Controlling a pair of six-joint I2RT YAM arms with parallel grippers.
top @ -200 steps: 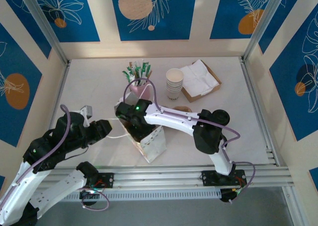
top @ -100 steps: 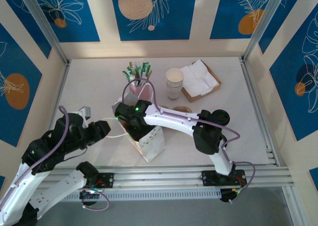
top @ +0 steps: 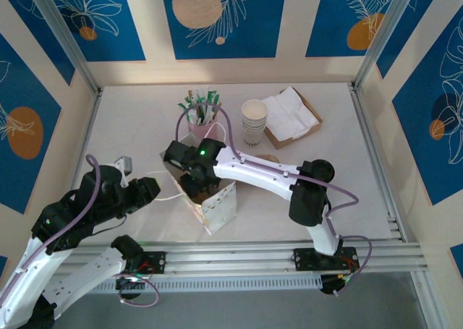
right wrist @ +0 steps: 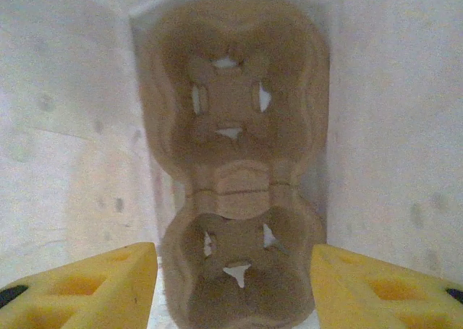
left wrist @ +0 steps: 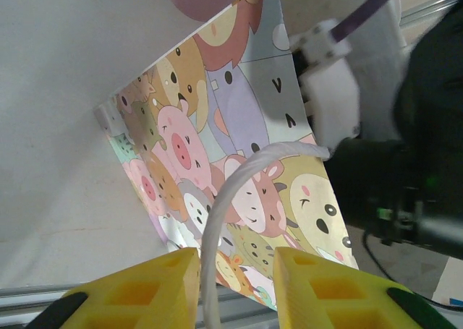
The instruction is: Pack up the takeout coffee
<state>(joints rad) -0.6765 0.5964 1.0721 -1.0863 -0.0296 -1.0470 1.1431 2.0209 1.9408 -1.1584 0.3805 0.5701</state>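
A paper bag (top: 218, 207) printed with cartoon animals (left wrist: 239, 119) stands open near the table's front. Its white cord handle (left wrist: 217, 213) runs in a loose curve to my left gripper (top: 148, 188), whose yellow fingers (left wrist: 137, 289) stand narrowly around it (left wrist: 236, 271), the cord lying against the left one. My right arm's wrist (top: 194, 161) reaches down into the bag's mouth. Inside, a brown pulp cup carrier (right wrist: 235, 148) lies on the bag's bottom. My right gripper (right wrist: 233, 271) is open above it, its fingers apart on either side and touching nothing.
A stack of paper cups (top: 254, 121) stands at the back, with white napkins on a brown tray (top: 292, 115) to its right. A pink cup of sticks and sachets (top: 202, 118) is just behind the bag. A small brown piece (top: 268, 157) lies beside the right arm.
My right gripper has opened wide and let go of the cup carrier inside the bag, and its wrist has shifted a little back and left. The left gripper keeps the handle.
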